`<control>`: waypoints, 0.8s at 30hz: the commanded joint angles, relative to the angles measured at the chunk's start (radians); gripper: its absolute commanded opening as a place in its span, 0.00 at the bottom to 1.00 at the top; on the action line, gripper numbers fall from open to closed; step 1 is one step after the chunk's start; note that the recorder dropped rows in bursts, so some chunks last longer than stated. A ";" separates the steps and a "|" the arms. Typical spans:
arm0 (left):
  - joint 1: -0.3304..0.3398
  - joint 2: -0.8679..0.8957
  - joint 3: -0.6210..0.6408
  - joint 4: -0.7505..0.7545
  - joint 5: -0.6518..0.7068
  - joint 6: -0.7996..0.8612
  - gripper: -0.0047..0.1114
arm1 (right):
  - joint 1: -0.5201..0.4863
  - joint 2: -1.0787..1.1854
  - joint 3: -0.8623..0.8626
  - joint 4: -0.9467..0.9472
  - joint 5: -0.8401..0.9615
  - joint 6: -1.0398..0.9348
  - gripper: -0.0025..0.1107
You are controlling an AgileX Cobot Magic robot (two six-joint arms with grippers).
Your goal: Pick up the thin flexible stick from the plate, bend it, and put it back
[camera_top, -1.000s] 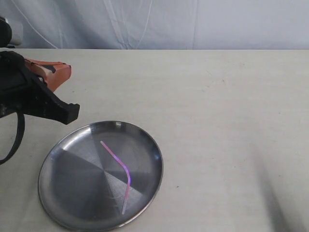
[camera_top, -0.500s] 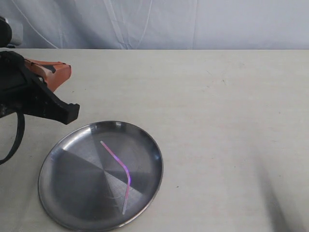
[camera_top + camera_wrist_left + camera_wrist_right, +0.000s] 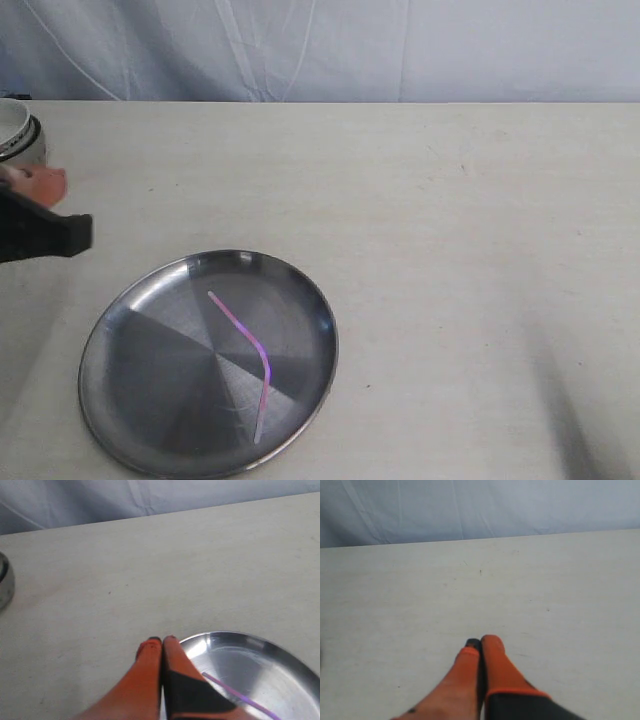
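The shiny steel plate (image 3: 140, 370) lies on the table at the lower left, and the thin pink-purple stick (image 3: 245, 345) rests in it, kinked at mid-length. In the left wrist view the plate (image 3: 280, 665) and one end of the stick (image 3: 235, 692) show beside my left gripper (image 3: 162, 641), whose orange fingers are shut with nothing between them. In the exterior view that gripper (image 3: 45, 185) sits at the far left edge, above and left of the plate. My right gripper (image 3: 481, 642) is shut and empty over bare table, out of the exterior view.
A small white bowl with a dark rim (image 3: 18, 130) stands at the far left of the table, seen also as a bowl edge (image 3: 4, 582) in the left wrist view. A pale cloth backdrop hangs behind the table's far edge.
The left arm has drawn back to the left, nearly out of the exterior view, uncovering the white bowl. Plate and stick have not moved.
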 commanded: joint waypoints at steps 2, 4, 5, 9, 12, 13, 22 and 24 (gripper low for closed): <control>0.087 -0.216 0.061 -0.192 -0.032 0.368 0.04 | -0.004 -0.007 0.005 0.000 -0.007 -0.008 0.02; 0.148 -0.278 0.084 -0.297 -0.062 0.504 0.04 | -0.003 -0.007 0.005 0.003 -0.007 -0.008 0.02; 0.176 -0.309 0.097 -0.337 -0.087 0.580 0.04 | -0.003 -0.007 0.005 0.003 -0.007 -0.008 0.02; 0.314 -0.411 0.198 -0.500 -0.331 0.866 0.04 | -0.003 -0.007 0.005 0.003 -0.007 -0.008 0.02; 0.397 -0.479 0.285 -0.592 -0.486 0.937 0.04 | -0.003 -0.007 0.005 0.003 -0.007 -0.008 0.02; 0.423 -0.502 0.312 -0.619 -0.514 0.937 0.04 | -0.003 -0.007 0.005 0.003 -0.007 -0.008 0.02; 0.561 -0.637 0.456 -0.709 -0.519 0.937 0.04 | -0.003 -0.007 0.005 0.003 -0.007 -0.008 0.02; 0.583 -0.667 0.475 -0.716 -0.516 0.937 0.04 | -0.003 -0.007 0.005 0.004 -0.007 -0.008 0.02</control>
